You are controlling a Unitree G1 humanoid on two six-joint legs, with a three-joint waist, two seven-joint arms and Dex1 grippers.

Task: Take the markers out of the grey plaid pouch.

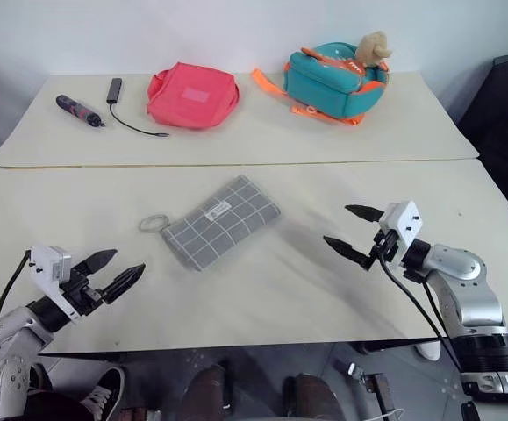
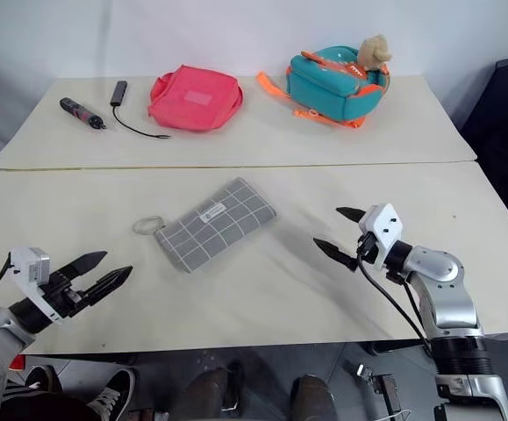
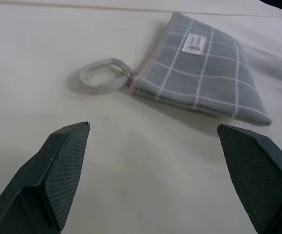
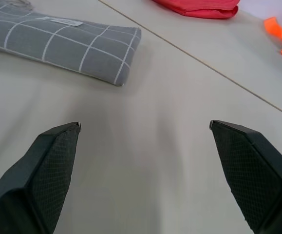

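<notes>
Nearest to you, lower left of the head view: your left gripper (image 1: 119,268), both black fingers spread apart and holding nothing, tips aimed toward the frame centre.

Lower right, a little higher in the frame: your right gripper (image 1: 352,230), fingers likewise spread wide and empty, tips aimed left toward the centre.

Centre of the frame, between the two grippers and apart from both: the grey plaid pouch (image 1: 221,223), lying flat on the near white table (image 1: 262,298), set on a diagonal. You see a small white label (image 1: 218,209) on its upper face and a pale cord loop (image 1: 153,223) lying on the table at its left end. It looks closed; you cannot see the markers anywhere.

Beyond the seam, on the far table (image 1: 429,132), left to right across the top of the frame: a dark maroon-black tool (image 1: 79,110) at upper left; a small dark adapter with a thin black cable (image 1: 134,124) just right of it; a pink-red pouch (image 1: 192,95) at upper centre; a teal-orange backpack (image 1: 332,82) at upper right, with a tan plush toy (image 1: 374,47) on top.
</notes>
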